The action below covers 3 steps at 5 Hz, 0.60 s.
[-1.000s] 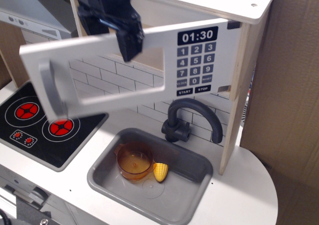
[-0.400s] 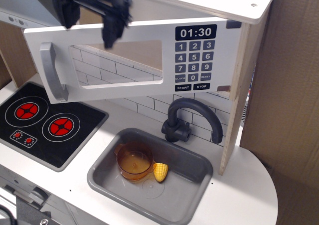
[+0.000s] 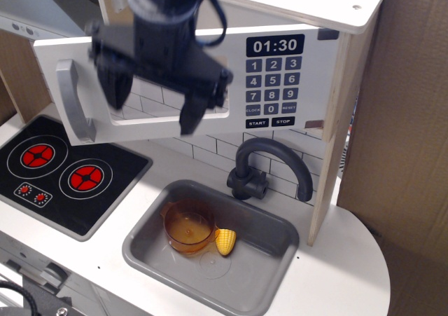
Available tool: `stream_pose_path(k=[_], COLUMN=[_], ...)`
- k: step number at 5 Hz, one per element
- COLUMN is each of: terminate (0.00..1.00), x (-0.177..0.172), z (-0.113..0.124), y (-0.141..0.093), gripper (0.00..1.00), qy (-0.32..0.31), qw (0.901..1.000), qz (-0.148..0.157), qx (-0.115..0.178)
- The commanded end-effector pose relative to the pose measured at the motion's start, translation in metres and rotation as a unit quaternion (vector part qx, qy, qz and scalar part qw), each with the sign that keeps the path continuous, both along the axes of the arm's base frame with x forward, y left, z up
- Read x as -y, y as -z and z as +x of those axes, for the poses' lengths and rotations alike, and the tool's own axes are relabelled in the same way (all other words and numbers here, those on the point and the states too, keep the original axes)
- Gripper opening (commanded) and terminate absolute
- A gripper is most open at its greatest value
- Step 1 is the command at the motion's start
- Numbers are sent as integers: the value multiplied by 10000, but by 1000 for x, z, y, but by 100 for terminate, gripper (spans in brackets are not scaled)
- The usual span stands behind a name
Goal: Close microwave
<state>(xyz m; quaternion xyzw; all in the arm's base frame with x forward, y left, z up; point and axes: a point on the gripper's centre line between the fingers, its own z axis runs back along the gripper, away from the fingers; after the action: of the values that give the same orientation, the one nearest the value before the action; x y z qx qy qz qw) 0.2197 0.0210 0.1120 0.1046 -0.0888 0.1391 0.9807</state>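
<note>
The tool (image 3: 155, 102), fingers spread and grasping nothing, hangs before the microwave (image 3: 210, 78) at twelve o'clock above the sink (image 3: 210, 249), its door apparently flush, suggesting closing is done.

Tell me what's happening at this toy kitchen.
A robot arm is working on the microwave. Its door looks shut or nearly so, lying in line with the keypad. The pincer hangs open in front of the door window, holding nothing. Below, the sink holds an amber cup and a corn piece.
</note>
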Motion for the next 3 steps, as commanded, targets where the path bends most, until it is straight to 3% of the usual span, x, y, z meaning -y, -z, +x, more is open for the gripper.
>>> stream_pose_path(k=[1,3], terminate=[0,0], x=[-11,-33], z=[44,76], y=[37,39], gripper=[100,100], qy=[114,412], qw=[9967,9969], qz=[-808,-237], qx=[17,622])
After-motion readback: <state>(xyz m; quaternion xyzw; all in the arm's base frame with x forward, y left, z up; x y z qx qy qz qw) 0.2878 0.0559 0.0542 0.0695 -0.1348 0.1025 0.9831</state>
